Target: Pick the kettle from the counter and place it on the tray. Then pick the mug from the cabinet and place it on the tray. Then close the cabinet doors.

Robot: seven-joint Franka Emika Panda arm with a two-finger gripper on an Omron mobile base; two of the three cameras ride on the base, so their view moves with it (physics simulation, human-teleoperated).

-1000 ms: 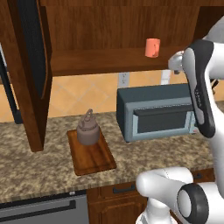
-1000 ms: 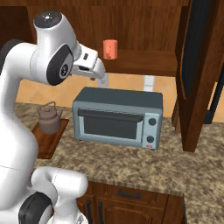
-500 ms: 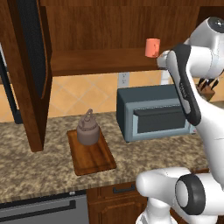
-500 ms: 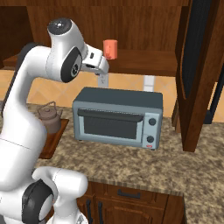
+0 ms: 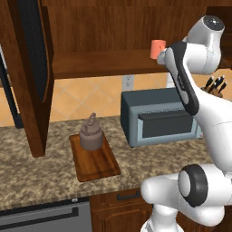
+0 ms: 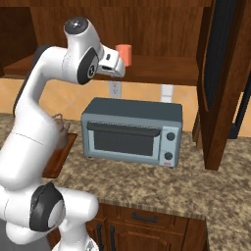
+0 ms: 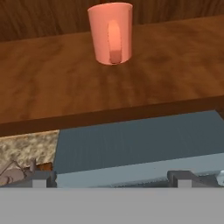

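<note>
Before the cabinet [image 5: 99,31] shelf, the raised hand [image 6: 115,71] faces the mug [image 7: 111,33].

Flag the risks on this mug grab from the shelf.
1. The mug turns its handle toward the gripper; fingers closing off-centre may catch it and spin or tip the mug.
2. It stands alone on the cabinet shelf, so a push could slide it deeper.
3. The toaster oven sits just below; lowering early may hit it.
</note>
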